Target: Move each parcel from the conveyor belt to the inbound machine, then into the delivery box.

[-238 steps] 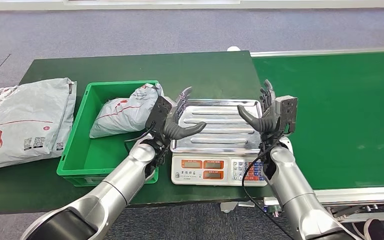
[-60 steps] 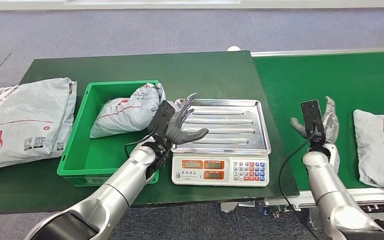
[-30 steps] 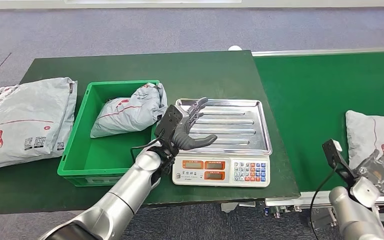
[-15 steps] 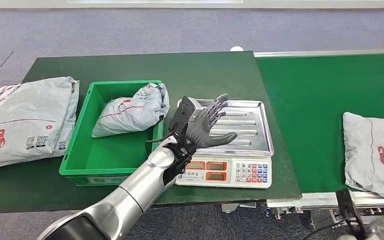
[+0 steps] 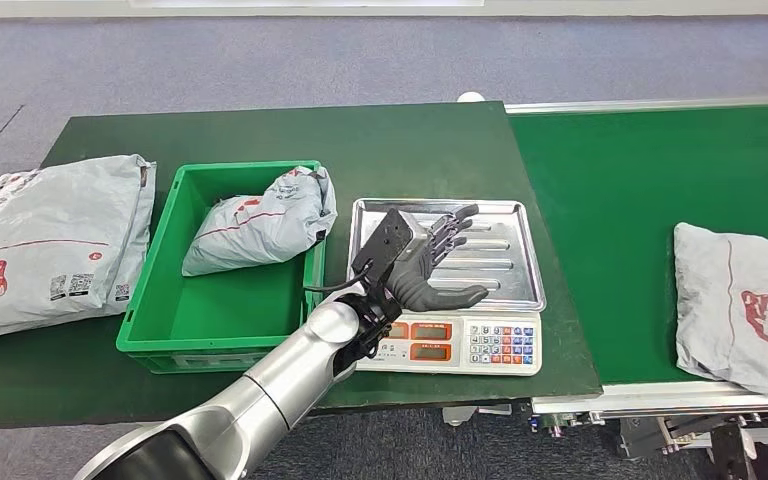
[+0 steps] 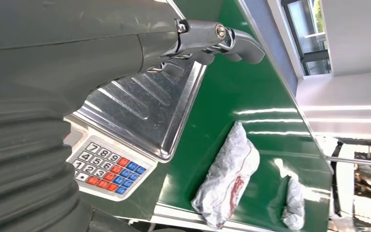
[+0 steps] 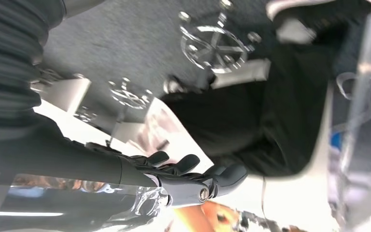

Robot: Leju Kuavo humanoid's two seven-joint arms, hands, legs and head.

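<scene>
Left hand [image 5: 422, 262] hovers over the scale tray [image 5: 510, 262]; belt [image 5: 610, 190] around parcel [image 5: 735, 305] lies open.

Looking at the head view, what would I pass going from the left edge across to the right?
Flat grey parcel on the table → green box with a parcel in it → weighing scale, the robot's left hand over its tray → grey parcel on the conveyor belt.

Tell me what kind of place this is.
Probably a parcel-sorting or logistics station: a grey parcel lies on a green conveyor belt beside an electronic scale, with a green crate holding another parcel.

Green table [image 5: 260, 135]: crate [image 5: 160, 300]; scale [image 5: 450, 345]; parcel [image 5: 45, 240]
</scene>
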